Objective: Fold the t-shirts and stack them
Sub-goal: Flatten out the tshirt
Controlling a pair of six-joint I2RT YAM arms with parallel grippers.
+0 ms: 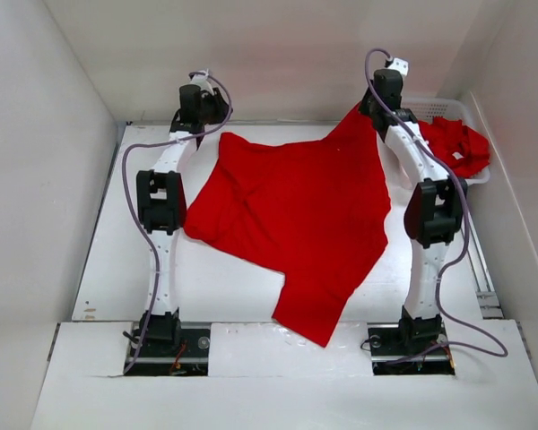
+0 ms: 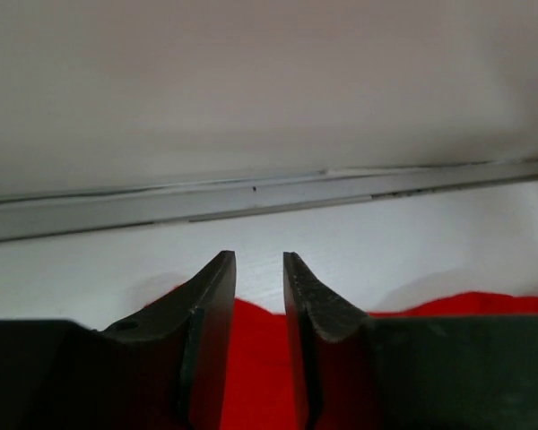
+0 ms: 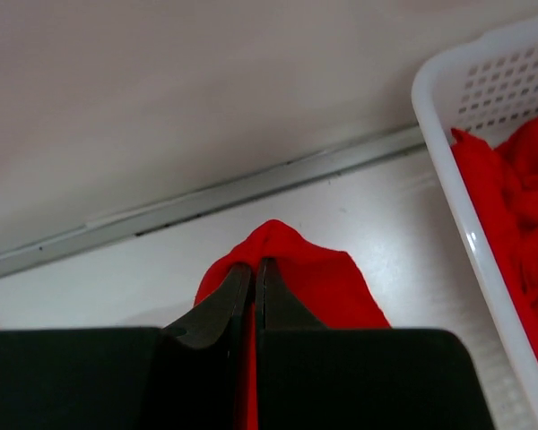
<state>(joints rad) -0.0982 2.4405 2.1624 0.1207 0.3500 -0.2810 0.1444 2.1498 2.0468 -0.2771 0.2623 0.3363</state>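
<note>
- Task barely begun: one t-shirt (image 1: 287, 210) lies spread, rumpled and unfolded on the table (image 1: 215, 287); no stack seen.
- More t-shirts (image 1: 453, 143) sit heaped in the basket (image 1: 444, 105), far right.
- Both arms reach to the far edge.
- Right gripper (image 3: 254, 269) is clamped on the shirt's raised far corner.
- Left gripper (image 2: 260, 269) hovers over the cloth edge, jaws parted, holding nothing.

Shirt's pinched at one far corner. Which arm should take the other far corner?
Left. The left tool is open over the far left edge of the shirt; the right tool is shut on its far right corner.
</note>
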